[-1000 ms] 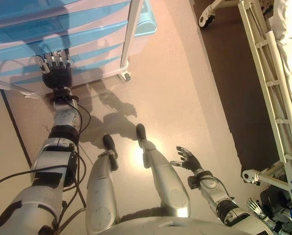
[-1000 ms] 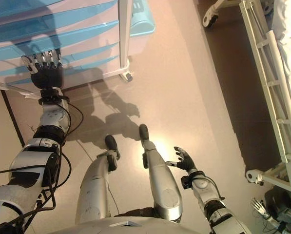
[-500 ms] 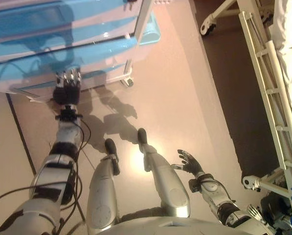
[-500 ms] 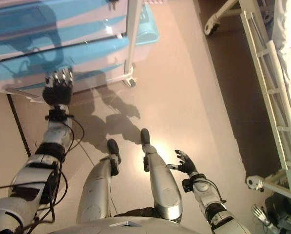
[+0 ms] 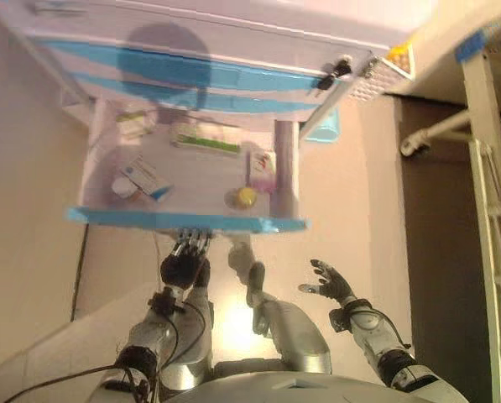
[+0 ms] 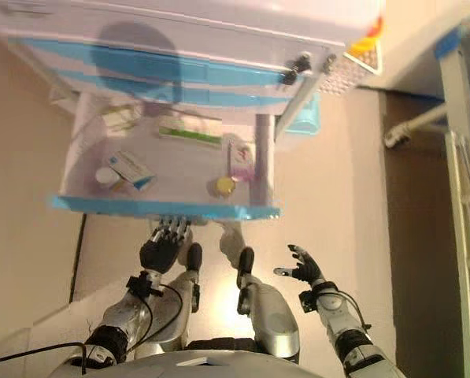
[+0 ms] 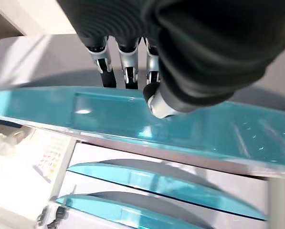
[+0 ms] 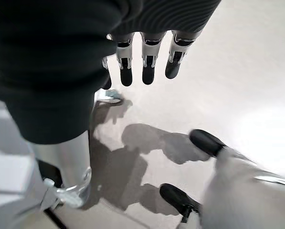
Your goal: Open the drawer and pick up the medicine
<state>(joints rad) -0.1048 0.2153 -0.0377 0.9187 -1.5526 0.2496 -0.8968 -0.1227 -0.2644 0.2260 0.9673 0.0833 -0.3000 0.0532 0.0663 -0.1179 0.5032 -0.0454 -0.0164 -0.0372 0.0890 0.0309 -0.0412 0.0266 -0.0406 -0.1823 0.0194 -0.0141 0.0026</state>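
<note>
drawer front edge at left hand

Silver-grey arms here, dark bands round the forearms. The left robot hand wears a dark ribbed cover at back and wrist, silver fingers ending in dark tips. The right robot hand looks the same.
</note>
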